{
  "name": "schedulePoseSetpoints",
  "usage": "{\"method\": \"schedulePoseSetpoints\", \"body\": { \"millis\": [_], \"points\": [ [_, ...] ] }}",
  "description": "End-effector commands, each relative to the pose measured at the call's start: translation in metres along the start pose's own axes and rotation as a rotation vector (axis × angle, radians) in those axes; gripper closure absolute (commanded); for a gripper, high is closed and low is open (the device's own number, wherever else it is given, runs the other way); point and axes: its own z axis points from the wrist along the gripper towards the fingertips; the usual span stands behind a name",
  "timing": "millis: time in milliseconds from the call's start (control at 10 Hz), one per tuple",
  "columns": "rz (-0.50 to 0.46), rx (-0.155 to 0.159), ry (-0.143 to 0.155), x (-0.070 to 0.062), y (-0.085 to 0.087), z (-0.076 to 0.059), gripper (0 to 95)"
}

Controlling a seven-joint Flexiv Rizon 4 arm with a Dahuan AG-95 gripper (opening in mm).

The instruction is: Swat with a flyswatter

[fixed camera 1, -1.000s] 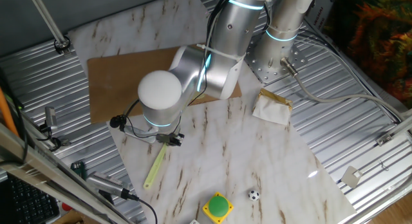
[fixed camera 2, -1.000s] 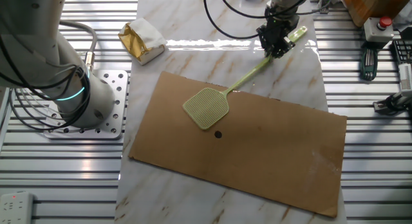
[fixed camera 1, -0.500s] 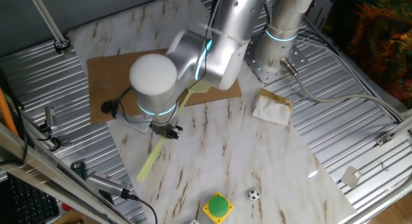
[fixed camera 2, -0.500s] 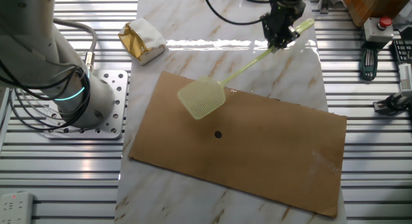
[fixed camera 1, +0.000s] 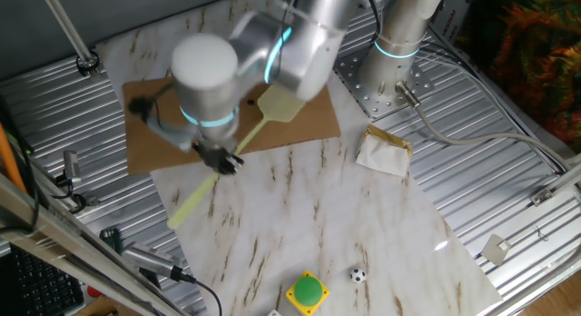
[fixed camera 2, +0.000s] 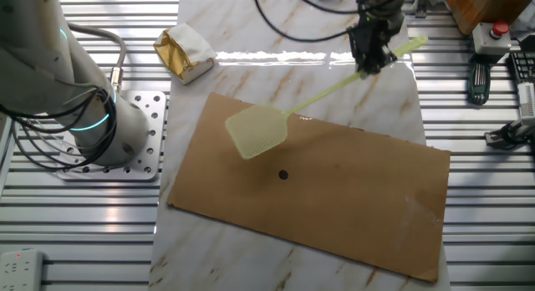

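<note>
Reaching low across the table, the silver arm (fixed camera 1: pixel 272 53) holds its black gripper (fixed camera 2: pixel 372 55) clamped on the thin flat handle of the flyswatter (fixed camera 2: pixel 322 94), gripped partway along so the handle's end juts past the jaws. The pale yellow-green plastic swatter slants with its squarish mesh head (fixed camera 2: pixel 255 130) raised over the flat brown cardboard sheet (fixed camera 2: pixel 351 191), above a small dark spot (fixed camera 2: pixel 283 176). Beneath lies a marble-patterned board (fixed camera 1: pixel 336 225) on ribbed metal tabletop (fixed camera 1: pixel 490 180), with a crumpled gold-and-white wrapper (fixed camera 2: pixel 185 53) nearby.
</note>
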Motion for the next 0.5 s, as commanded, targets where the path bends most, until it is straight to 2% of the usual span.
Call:
{"method": "schedulePoseSetpoints", "body": {
  "millis": [100, 300, 500],
  "points": [
    [0.148, -0.054, -0.042, 0.025, -0.052, -0.014, 95.0],
    [0.169, -0.053, -0.06, 0.042, -0.08, -0.011, 95.0],
    [0.192, -0.045, -0.062, 0.052, -0.095, -0.009, 95.0]
  ]
}}
